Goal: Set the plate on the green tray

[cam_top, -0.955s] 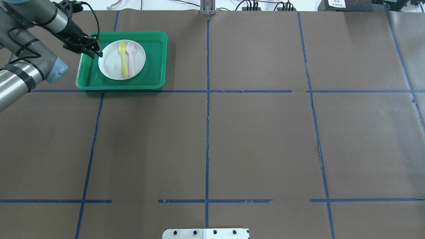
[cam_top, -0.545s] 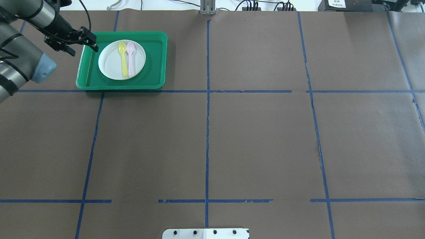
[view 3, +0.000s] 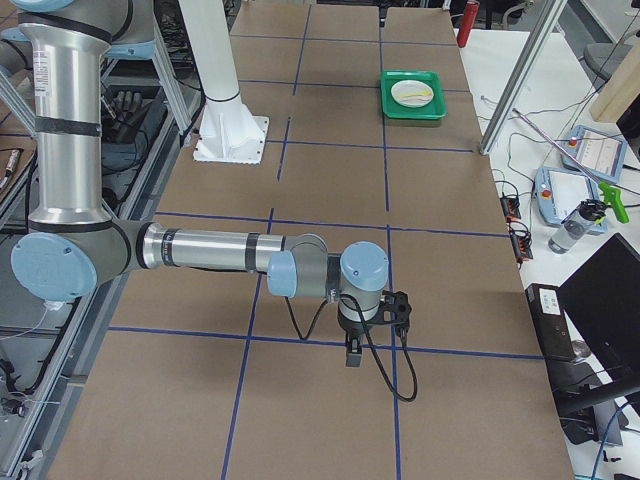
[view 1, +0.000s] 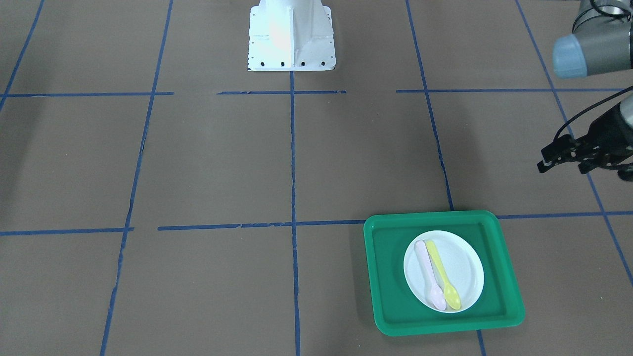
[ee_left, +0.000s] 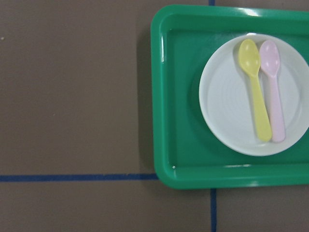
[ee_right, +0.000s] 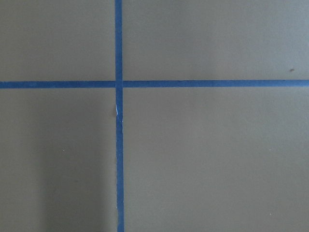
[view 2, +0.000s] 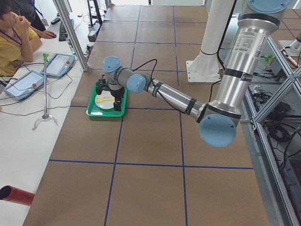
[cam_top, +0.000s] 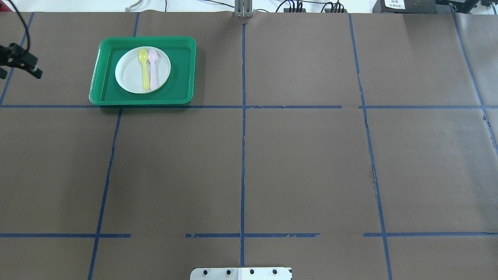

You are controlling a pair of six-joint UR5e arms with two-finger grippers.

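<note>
The desk (cam_top: 311,163) is covered with brown paper, and blue tape lines (cam_top: 243,155) divide it into squares. The tray (cam_top: 181,77) lies flat in the far left part of the desk, as the overhead view shows. One tape line runs just beside the tray's edge nearest to the robot. The robot's white base (view 1: 291,39) stands well apart from the tray, at the middle of the opposite desk edge. Beyond the tray, off the desk, a person in yellow (view 2: 14,40) sits at a white bench with control pendants (view 2: 59,65).

The left claw (cam_top: 19,70) hangs above bare paper well to the left of the tray, with its fingers apart and nothing between them. Seen from the camera at the desk's left end, it stands in front of the tray and hides a part of it. The right claw (view 3: 375,322) is far from the tray, near the other end of the desk, over a tape crossing. It shows only in a side view, with its fingers wide apart.

The plate (cam_top: 128,74) is white, round and shallow, with faint rings on its bottom. It lies flat about in the middle of the tray, apart from all the walls. A yellow spoon (cam_top: 144,72) and a pink spoon (cam_top: 154,70) lie close side by side on it, with their bowls pointing away from the robot. The tray is glossy green, with rounded corners and a raised rim, and it is much wider than the plate.
</note>
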